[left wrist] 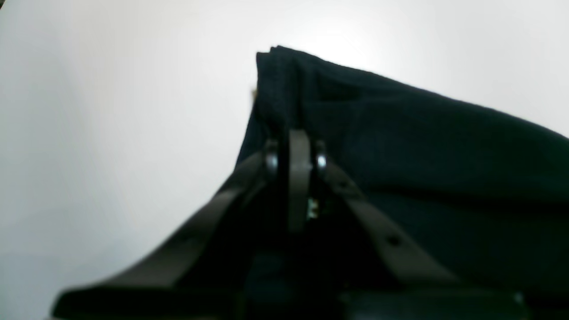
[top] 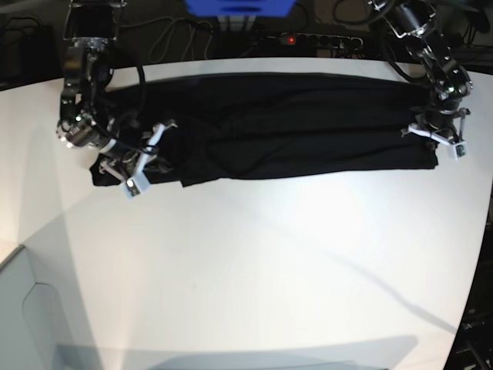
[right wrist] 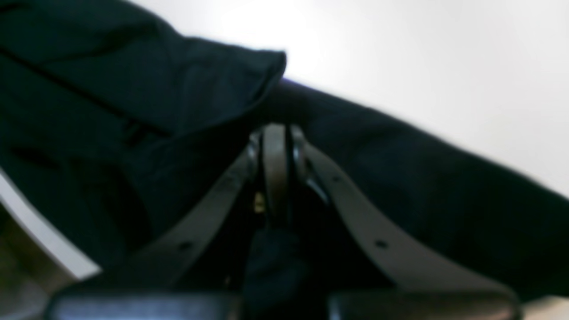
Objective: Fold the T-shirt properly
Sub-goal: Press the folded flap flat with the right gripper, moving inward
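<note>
1. One black T-shirt (top: 277, 127) was laid as a long folded band across the far part of the white table (top: 254, 270).
2. Its bunched, creased end was pinched by the closed right gripper (top: 139, 158).
3. Its smoother opposite end was clamped by the closed left gripper (top: 433, 135).

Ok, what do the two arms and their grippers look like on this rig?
Both arms are black with exposed joints and black cables. The left gripper and right gripper have slim dark strap-like fingers with small holes and shiny round fittings near the tips. In the base view, white parts show at each gripper.
</note>
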Controlling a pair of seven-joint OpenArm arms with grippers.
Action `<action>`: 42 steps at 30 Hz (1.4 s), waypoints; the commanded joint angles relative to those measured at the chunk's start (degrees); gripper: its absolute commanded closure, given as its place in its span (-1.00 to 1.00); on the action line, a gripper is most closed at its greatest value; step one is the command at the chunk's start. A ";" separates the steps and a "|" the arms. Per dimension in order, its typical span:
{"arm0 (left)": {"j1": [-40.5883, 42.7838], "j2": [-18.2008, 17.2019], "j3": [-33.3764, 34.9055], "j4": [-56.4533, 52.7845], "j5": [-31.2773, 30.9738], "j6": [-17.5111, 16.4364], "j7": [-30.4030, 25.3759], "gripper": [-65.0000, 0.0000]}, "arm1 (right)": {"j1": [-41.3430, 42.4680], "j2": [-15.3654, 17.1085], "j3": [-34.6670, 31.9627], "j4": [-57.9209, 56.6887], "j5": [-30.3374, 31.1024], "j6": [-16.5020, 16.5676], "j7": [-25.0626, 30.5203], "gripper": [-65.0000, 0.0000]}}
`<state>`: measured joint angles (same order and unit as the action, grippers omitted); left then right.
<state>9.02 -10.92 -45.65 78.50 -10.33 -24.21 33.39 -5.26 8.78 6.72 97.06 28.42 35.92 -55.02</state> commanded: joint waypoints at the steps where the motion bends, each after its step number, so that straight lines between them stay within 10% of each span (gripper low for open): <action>1: 0.08 -0.55 -0.11 0.67 0.17 -0.28 0.86 1.00 | 0.90 0.15 0.27 0.22 0.54 -0.27 1.62 1.00; 42: 0.79 -0.55 -0.20 0.67 0.09 -0.36 0.77 1.00 | -7.97 3.75 -13.27 14.99 0.63 -0.27 3.99 1.00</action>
<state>9.65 -10.92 -45.65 78.56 -10.72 -24.23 32.93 -13.85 12.19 -6.87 110.91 28.29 35.94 -52.42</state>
